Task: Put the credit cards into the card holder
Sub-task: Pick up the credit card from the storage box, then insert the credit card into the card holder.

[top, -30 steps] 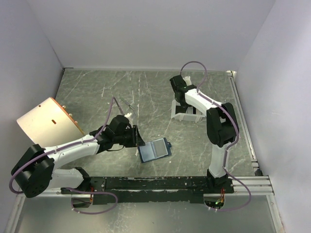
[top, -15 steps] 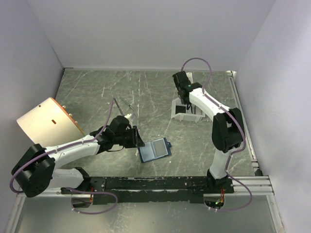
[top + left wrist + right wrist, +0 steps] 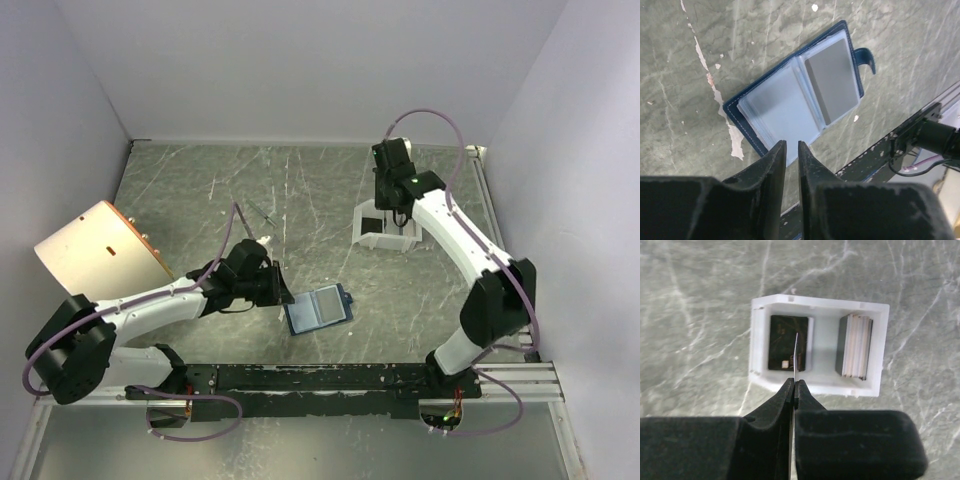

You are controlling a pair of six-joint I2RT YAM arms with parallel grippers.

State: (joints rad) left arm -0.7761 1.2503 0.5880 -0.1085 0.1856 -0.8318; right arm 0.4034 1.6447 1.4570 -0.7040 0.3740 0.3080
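Dark blue folding card holder (image 3: pixel 800 95) lies open and flat on the grey marbled table (image 3: pixel 690 60), nearest my bases. My left gripper (image 3: pixel 790 146) stands at its left edge, fingers almost together and gripping nothing. Farther off, my right gripper (image 3: pixel 793 386) pinches one thin credit card (image 3: pixel 796 355) edge-on above the white tray (image 3: pixel 820 302). Risk: so shallow a pinch may let the card pivot or drop in transit, and the unpinned holder may slide at insertion. Since a second ago my right arm (image 3: pixel 450 230) has swung outward; the holder is unmoved.

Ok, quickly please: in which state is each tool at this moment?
Left tool: slightly open with a narrow gap, holding nothing.
Right tool: closed on a thin card, seen edge-on above the white tray.
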